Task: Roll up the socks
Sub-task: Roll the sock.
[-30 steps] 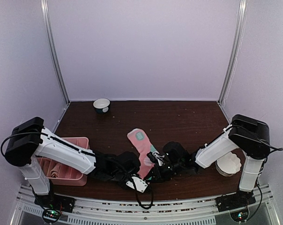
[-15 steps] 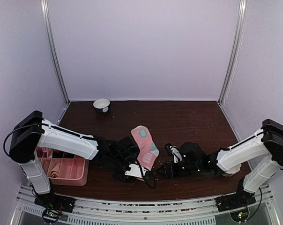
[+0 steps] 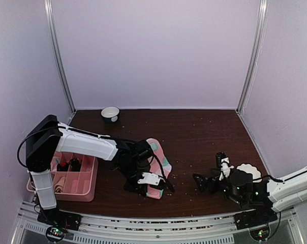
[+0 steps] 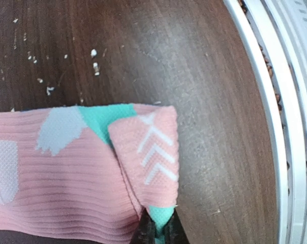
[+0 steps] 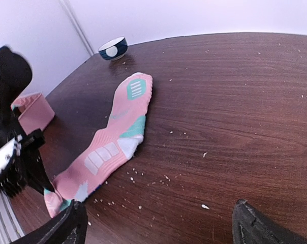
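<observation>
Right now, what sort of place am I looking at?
Probably a robot test booth: plain lilac walls box in a dark table, a white left arm and right arm sit at its near edge, with a pink sock, tray and bowl.

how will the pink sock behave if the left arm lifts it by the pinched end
Probably floppy: the pink sock is thin ribbed knit, and its end already folds over itself where the left gripper pinches it. Likely light, so the rest should drape and trail. Lying flat, it is unlikely to roll by itself.
</observation>
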Robot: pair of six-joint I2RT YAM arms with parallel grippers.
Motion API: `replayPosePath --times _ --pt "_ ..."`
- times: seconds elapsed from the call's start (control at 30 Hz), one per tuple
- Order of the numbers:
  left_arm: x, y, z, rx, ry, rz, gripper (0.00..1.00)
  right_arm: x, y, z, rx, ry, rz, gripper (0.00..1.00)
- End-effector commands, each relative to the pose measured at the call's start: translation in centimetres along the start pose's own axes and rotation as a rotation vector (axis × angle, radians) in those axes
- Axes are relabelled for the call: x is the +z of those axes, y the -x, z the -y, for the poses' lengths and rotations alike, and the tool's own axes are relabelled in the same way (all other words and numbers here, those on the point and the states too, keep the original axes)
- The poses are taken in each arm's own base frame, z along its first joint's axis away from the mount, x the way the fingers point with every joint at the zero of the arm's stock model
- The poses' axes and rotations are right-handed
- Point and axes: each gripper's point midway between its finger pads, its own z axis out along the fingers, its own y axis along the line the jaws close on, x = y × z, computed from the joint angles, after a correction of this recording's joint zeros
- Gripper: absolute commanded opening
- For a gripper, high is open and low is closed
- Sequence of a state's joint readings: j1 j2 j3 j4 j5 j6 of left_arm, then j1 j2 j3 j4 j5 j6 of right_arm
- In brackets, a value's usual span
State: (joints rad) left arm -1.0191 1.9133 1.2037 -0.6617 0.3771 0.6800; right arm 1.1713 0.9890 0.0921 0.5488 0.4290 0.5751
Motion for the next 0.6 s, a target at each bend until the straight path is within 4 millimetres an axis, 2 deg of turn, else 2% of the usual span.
replayPosePath --times 0.0,0.07,0.1,0.17,0.3,0.43,0.57 --pt "0.5 -0.6 2.7 -0.034 -0.208 -0.009 0.00 -1.3 -0.9 -4.9 -0.229 0.237 0.022 1.00" --pt "0.6 -0.4 2.7 -0.036 -0.246 -0.012 0.00 -1.1 -3.1 -7.5 -0.449 0.286 -0.068 1.00" --pt "0.7 -0.4 2.8 -0.040 -0.262 -0.016 0.00 -1.3 -4.9 -8.6 -0.567 0.306 -0.129 0.99" --pt "0.7 -0.2 2.7 -0.052 -0.295 -0.018 0.00 -1.2 -5.9 -11.5 -0.708 0.345 -0.153 1.00" --pt "0.7 0.2 2.6 -0.093 -0.361 -0.005 0.00 -0.6 -8.5 -15.3 -0.882 0.399 -0.194 0.84" --pt "0.7 0.4 2.6 -0.115 -0.417 -0.006 0.00 0.6 -10.4 -17.6 -1.012 0.428 -0.225 0.71" --pt "0.8 0.3 2.5 -0.141 -0.455 -0.001 0.00 1.6 -11.6 -18.4 -1.078 0.440 -0.234 0.61"
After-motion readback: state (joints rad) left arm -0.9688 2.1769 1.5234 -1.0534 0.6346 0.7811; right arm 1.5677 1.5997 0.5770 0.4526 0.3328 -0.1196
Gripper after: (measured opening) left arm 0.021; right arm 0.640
